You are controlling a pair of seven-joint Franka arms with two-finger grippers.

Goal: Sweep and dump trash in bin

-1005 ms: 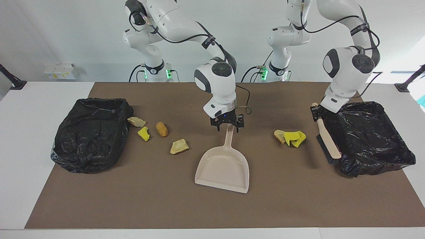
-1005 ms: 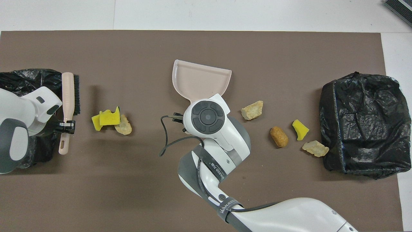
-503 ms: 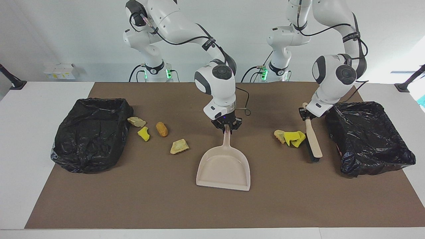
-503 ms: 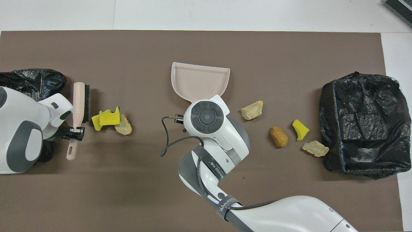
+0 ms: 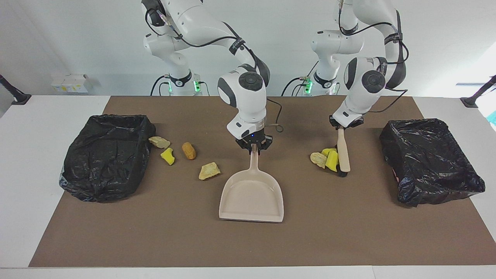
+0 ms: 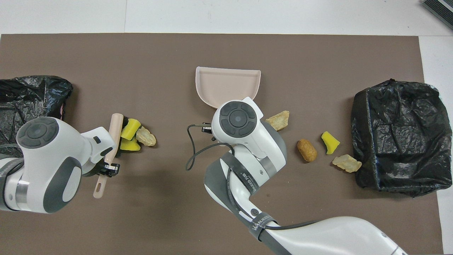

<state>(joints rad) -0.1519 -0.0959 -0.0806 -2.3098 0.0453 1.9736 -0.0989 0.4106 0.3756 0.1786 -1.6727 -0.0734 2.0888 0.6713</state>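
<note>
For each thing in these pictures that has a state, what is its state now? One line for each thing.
Left gripper: shut on the brush handle.
Right gripper: shut on the dustpan handle.
Brush: bristles down, touching the yellow scraps.
Dustpan: empty.
Yellow and tan scraps: bunched against the brush.
Four scraps toward the right arm's end: loose on the mat, unswept.
Bin by the brush: lined, open.
Other bin: lined, open.

Table [image 5: 23, 174], white, covered by brown mat [image 5: 248, 244]. On mat: black-lined bin [image 5: 104, 155] at right arm's end; second bin [image 5: 430, 159] at left arm's end; dustpan [image 5: 252, 193] mid-mat; tan chunks [image 5: 209, 171], [image 5: 159, 142], [image 5: 318, 159]; yellow sponge bits [image 5: 167, 156], [image 5: 331, 159]; orange-brown lump [image 5: 188, 150]; brush [image 5: 343, 153], bristles against sponge bits.
</note>
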